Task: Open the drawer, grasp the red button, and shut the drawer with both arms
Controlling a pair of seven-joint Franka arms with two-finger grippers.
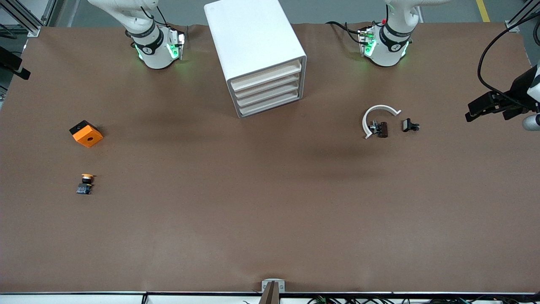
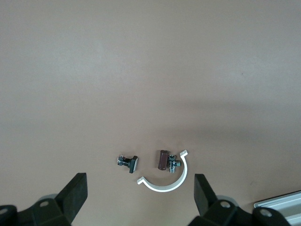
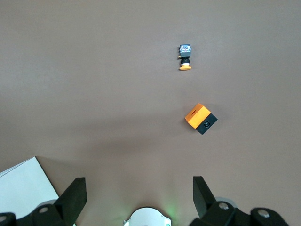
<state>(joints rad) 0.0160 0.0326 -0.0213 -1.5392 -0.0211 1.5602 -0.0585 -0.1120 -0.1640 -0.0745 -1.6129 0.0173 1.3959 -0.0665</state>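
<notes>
Waiting high over the table point(image 1: 270, 219), both arms have not started the work yet: the left gripper point(image 2: 140, 177) hangs with its fingers point(image 2: 77, 190) spread wide and nothing between them, and the right gripper point(image 3: 139, 180) is the same, wide apart and empty. This makes sense, I think, because the first step is to pull a drawer, and an open gripper is ready for that. The white cabinet point(image 1: 253, 38) stands between the two arm bases, and its four drawers point(image 1: 266, 88) face the front camera with every front pushed in flush. The red button does not show in any view, so I judge it lies inside one of these shut drawers; which one I cannot tell. The left gripper is over a white curved clip point(image 2: 165, 181) that lies around a small brown part point(image 2: 162, 160), with a small black part point(image 2: 128, 162) just beside them, toward the left arm's end of the table. The right gripper is over the table beside the cabinet's corner, and from there it sees an orange cube point(image 3: 201, 118) and an orange-capped button point(image 3: 185, 56), which lies nearer to the front camera than the cube. The orange one is not the wanted button and could be mistaken for it.
</notes>
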